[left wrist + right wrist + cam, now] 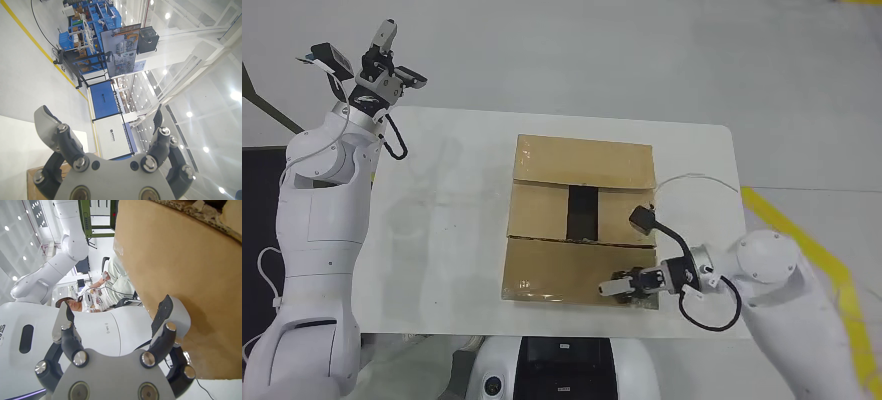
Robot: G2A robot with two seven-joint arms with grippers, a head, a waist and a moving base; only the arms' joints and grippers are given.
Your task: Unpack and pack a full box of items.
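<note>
A brown cardboard box [580, 218] stands in the middle of the white table [442, 240], its top flaps spread and a dark slot showing between them. My right gripper [614, 286] is open at the near side of the box, above its front flap, with one fingertip [162, 311] close to the cardboard and nothing between the fingers. My left gripper [384, 38] is raised beyond the table's far left corner, pointing upward and away. It is open [102, 117] and holds nothing. What is inside the box is hidden.
A thin white cable [697, 180] lies on the table to the right of the box. The left half of the table is bare. A yellow floor line [802, 250] runs past the right side.
</note>
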